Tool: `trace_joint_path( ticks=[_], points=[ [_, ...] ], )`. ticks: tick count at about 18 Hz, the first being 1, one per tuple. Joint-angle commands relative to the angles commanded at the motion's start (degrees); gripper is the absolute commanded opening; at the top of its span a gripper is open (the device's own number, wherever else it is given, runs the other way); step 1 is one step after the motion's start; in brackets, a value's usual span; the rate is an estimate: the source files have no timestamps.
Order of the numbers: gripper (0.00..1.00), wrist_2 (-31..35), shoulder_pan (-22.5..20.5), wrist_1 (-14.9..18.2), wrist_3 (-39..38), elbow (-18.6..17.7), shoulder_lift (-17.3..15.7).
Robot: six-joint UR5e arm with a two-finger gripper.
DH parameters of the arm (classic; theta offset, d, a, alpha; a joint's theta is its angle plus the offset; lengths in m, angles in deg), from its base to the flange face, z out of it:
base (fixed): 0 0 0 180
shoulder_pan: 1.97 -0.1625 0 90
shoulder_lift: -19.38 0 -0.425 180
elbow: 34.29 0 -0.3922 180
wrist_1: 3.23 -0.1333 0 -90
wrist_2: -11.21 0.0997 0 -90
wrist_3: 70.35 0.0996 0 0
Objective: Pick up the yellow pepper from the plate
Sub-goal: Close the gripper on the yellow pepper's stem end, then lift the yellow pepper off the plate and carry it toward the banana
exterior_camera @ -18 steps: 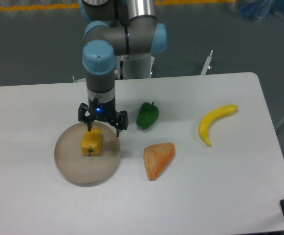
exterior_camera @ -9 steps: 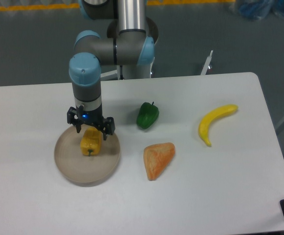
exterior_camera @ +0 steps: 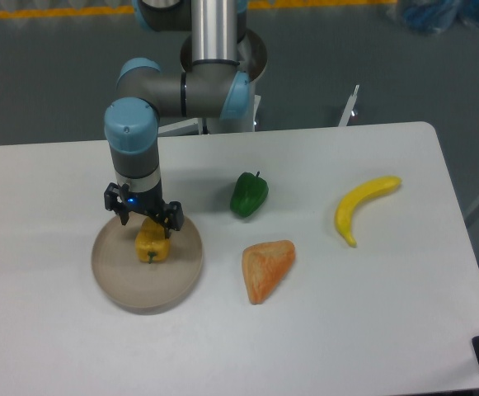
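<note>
The yellow pepper lies on its side on the beige plate at the left of the table, its green stem toward the front. My gripper points straight down over the pepper's far end. The jaws stand open, one finger on each side of the pepper's upper part, and the wrist body hides that part. I cannot see the fingertips touching the pepper.
A green pepper sits right of the plate. An orange wedge-shaped piece lies in front of it, close to the plate's right rim. A yellow banana lies at the far right. The arm's base stands behind the table's far edge.
The gripper has moved slightly left over the yellow pepper and now straddles it. The pepper and the plate have stayed in place.
</note>
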Motion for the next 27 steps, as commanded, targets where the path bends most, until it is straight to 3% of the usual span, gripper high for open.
trace_joint_path(
  ticks=[1, 3, 6, 8, 15, 20, 23, 27],
  points=[
    [1.0, 0.87, 0.0, 0.0, 0.0, 0.61, 0.79],
    [0.86, 2.02, 0.0, 0.0, 0.17, 0.88, 1.23],
    [0.45, 2.02, -0.09, 0.0, 0.44, 0.71, 1.06],
    [0.33, 2.02, -0.09, 0.0, 1.49, 0.62, 1.15],
    [0.29, 3.07, -1.84, 0.26, 2.46, 2.28, -0.52],
    [0.29, 4.22, -10.26, 1.67, 14.83, 3.08, -6.67],
    [0.29, 4.4, -15.53, 2.81, 21.24, 3.43, -7.64],
    [0.29, 4.4, -24.85, 3.42, 36.26, 4.66, -8.08]
  ],
)
